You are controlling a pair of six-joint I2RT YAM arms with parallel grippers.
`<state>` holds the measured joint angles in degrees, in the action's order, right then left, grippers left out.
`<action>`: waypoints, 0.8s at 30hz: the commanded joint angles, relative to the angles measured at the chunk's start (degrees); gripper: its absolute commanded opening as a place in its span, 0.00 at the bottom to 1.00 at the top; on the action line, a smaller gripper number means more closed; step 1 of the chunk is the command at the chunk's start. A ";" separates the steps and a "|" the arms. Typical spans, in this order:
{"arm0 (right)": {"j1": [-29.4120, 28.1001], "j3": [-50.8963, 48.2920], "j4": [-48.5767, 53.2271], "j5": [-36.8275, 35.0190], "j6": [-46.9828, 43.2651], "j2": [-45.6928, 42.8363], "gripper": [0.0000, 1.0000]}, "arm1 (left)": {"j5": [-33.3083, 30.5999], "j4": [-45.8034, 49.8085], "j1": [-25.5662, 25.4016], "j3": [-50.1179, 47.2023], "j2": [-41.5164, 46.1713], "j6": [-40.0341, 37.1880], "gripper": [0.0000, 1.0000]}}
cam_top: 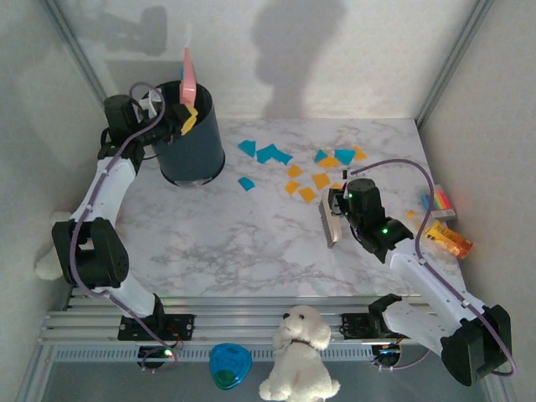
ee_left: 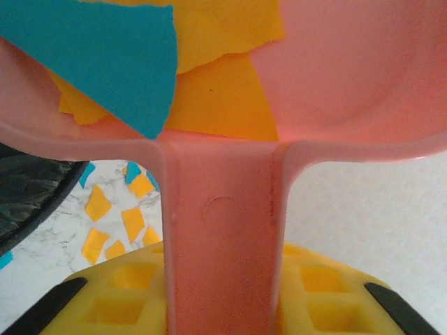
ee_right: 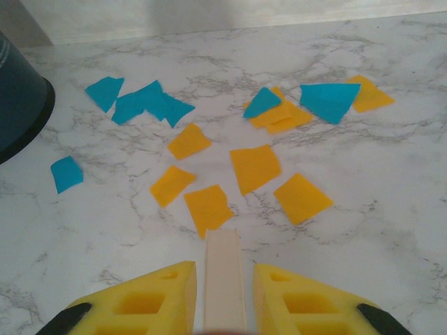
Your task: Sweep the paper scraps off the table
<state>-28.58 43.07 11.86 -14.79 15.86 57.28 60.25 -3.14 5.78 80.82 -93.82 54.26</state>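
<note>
Yellow, waffle-ribbed fingers [ee_right: 150, 300] of the right gripper [ee_right: 223, 279] were clamped on a flat cream brush handle [ee_right: 223, 255], the arm bent low over the marbled table [ee_right: 391, 223]. Just beyond the handle's tip lay the paper scraps [ee_right: 255, 167], thin torn orange pieces nearest and teal ones farther back. At the far left, the left arm stood raised. The left gripper [ee_left: 220, 286] pinched the smooth pink dustpan [ee_left: 349, 70] by its handle, steeply tilted at a dark round bin [cam_top: 191, 151], with scraps in the pan.
</note>
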 commanded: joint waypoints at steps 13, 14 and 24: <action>0.41 1.45 -0.51 0.55 0.10 0.41 0.00 | 1.19 -22.61 0.59 -6.71 -0.26 18.78 0.00; 0.41 1.52 -0.48 0.58 0.09 0.40 0.00 | 1.21 -24.02 0.55 -7.25 -0.29 20.03 0.00; 0.44 1.65 -0.29 0.64 0.28 0.55 0.00 | -0.61 -30.60 0.46 -9.90 -0.21 26.22 0.00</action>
<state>-28.58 43.07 11.88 -14.76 15.88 57.71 60.05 -27.00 5.80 71.92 -93.95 77.03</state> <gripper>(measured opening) 0.261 0.259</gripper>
